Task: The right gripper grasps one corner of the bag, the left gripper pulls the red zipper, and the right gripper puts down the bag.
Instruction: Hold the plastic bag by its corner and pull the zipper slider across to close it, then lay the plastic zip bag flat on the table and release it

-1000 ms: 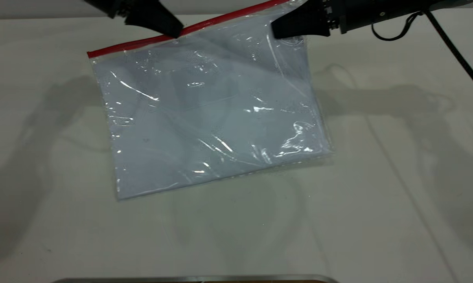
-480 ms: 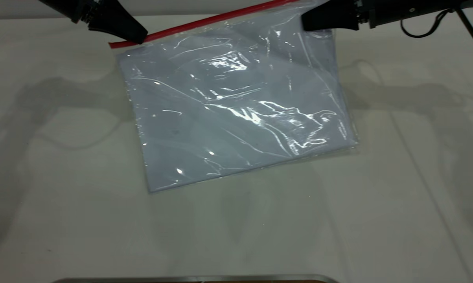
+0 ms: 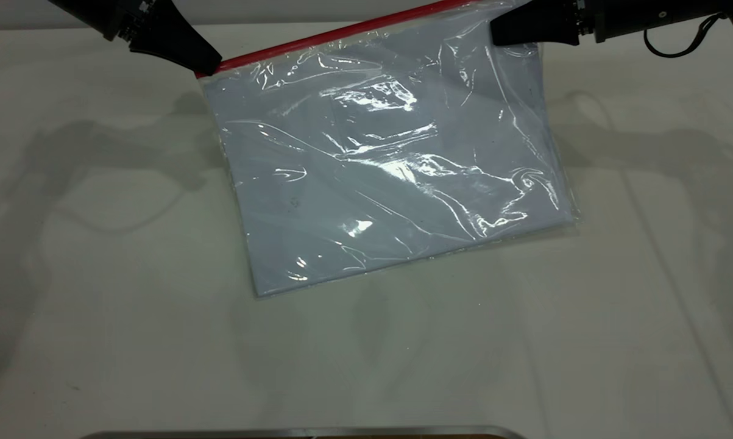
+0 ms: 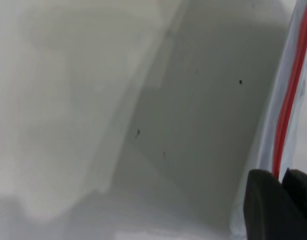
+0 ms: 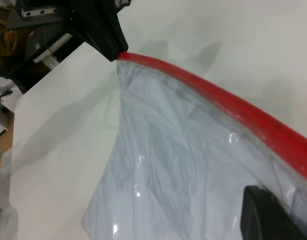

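Observation:
The clear bag [image 3: 390,177] with pale paper inside hangs tilted, its top edge lifted and its lower edge on the table. The red zipper [image 3: 342,32] runs along its top edge. My right gripper [image 3: 499,35] is shut on the bag's upper right corner [image 3: 512,27]. My left gripper [image 3: 211,64] is shut on the zipper's left end; the slider tab is hidden between its fingers. In the left wrist view the red strip [image 4: 288,110] runs into the closed fingers [image 4: 266,200]. In the right wrist view the zipper [image 5: 218,102] stretches to the left gripper [image 5: 111,47].
The white table [image 3: 128,305] spreads around the bag. A metal edge [image 3: 293,433] lies along the near side. The right arm's black cable [image 3: 677,46] loops at the far right.
The left gripper slid left along the zipper to its left end. The right gripper moved right with the corner, and the whole bag shifted right.

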Motion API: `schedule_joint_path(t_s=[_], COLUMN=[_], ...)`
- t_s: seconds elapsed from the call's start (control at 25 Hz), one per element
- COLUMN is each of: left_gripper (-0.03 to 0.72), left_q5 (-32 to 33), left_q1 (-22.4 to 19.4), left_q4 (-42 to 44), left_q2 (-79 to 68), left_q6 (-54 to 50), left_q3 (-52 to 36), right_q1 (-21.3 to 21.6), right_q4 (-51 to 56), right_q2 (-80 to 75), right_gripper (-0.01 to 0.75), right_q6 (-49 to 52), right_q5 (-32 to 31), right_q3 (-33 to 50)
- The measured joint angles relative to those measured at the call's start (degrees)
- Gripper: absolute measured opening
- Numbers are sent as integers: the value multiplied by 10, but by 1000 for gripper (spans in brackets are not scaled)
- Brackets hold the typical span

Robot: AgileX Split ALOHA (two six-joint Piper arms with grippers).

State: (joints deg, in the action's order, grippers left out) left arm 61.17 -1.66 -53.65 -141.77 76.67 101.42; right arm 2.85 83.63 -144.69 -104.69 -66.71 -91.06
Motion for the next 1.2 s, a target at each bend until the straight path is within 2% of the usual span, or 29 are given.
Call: schedule_joint_path(t_s=[0.2, 0.32, 0.44, 0.64, 0.72, 0.8, 0.92, 1.04, 1.12, 1.2], left_gripper=[79, 105, 189, 421, 486, 520, 525, 525, 525, 525], left_q5=[0, -1, -2, -2, 1, 11, 30, 48, 57, 57], left_q1=[0, -1, -3, -4, -4, -4, -4, -4, -4, -4], left_q4=[1, -1, -18, -39, -45, -46, -47, -47, -44, -43], left_q2=[0, 0, 0, 35, 64, 93, 143, 194, 232, 268], left_q6=[-2, -6, -16, -20, -20, -20, -23, -54, -82, -98], left_q3=[0, 0, 0, 1, 4, 10, 11, 11, 11, 11], right_q1=[0, 0, -3, -39, -59, -83, -112, -127, -133, -138], right_q4=[0, 0, -1, 3, 13, 19, 11, -88, -229, -372], right_q2=[0, 0, 0, -2, -4, -4, -4, 3, 17, 40], right_gripper=[35, 35, 35, 35, 38, 50, 107, 220, 280, 315], right_q6=[0, 0, 1, 1, 1, 1, 13, 88, 199, 322], right_q5=[0, 1, 9, 51, 76, 117, 200, 311, 381, 400], right_q3=[0, 0, 0, 0, 0, 0, 0, 0, 0, 1])
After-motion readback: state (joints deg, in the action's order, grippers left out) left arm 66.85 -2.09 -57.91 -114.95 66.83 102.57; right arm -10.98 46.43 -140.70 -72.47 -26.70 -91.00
